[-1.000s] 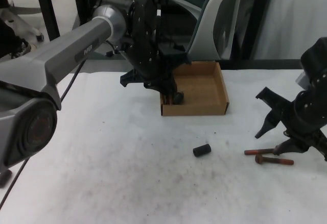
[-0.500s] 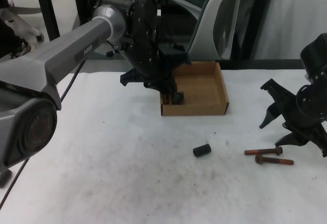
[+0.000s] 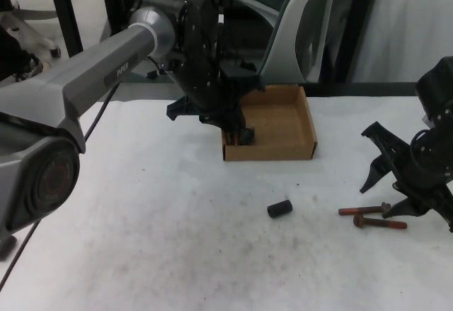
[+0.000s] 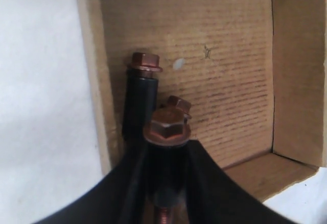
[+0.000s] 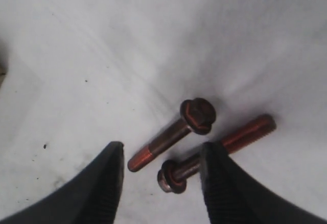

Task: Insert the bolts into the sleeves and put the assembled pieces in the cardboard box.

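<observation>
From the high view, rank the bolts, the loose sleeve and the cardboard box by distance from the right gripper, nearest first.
1. Bolts, lying beside the right gripper; the pair is too close to split.
2. Loose sleeve, mid-bench, to its left.
3. Cardboard box, farthest, toward the bench's back.

Got the left arm stretched way out forward and across, wrist tipped down, with the left gripper pointing down and its fingers clamped on either side of a sleeved bolt. Over on the right, got the right arm tucked in near the edge, wrist angled down, and the right gripper hanging low with the jaws spread wide apart, not closed on anything. Looks like ribbed inner faces on those black right fingers, fwiw.
</observation>
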Robot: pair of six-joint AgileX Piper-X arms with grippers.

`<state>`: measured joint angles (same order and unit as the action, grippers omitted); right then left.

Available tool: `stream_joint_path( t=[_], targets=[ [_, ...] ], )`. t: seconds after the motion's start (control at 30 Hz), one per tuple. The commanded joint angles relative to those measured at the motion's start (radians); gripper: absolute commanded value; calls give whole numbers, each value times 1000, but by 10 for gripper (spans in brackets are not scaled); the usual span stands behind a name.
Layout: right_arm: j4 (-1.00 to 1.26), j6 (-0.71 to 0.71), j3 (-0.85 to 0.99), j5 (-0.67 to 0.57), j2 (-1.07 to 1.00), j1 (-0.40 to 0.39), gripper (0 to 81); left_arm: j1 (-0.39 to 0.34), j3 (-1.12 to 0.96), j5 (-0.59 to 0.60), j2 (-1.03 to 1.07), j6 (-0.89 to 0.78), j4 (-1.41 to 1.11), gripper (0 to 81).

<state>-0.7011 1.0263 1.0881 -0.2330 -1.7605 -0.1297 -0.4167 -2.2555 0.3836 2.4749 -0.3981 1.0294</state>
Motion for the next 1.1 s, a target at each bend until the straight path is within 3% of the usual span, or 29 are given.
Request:
stream_joint_path(
  t=[0.0, 0.37, 0.67, 1.07],
  targets=[
    [-26, 3, -3, 22, 5, -7, 446, -1, -10, 6, 6, 6, 14, 8],
    [-14, 38, -3, 71, -13, -12, 446, -1, -10, 6, 6, 6, 15, 1],
    [39, 127, -3, 76, -42, -54, 446, -1, -10, 18, 6, -16, 15, 323],
    [14, 174, -3, 124, -53, -57, 446, 5, -10, 35, -11, -20, 21, 344]
  ],
)
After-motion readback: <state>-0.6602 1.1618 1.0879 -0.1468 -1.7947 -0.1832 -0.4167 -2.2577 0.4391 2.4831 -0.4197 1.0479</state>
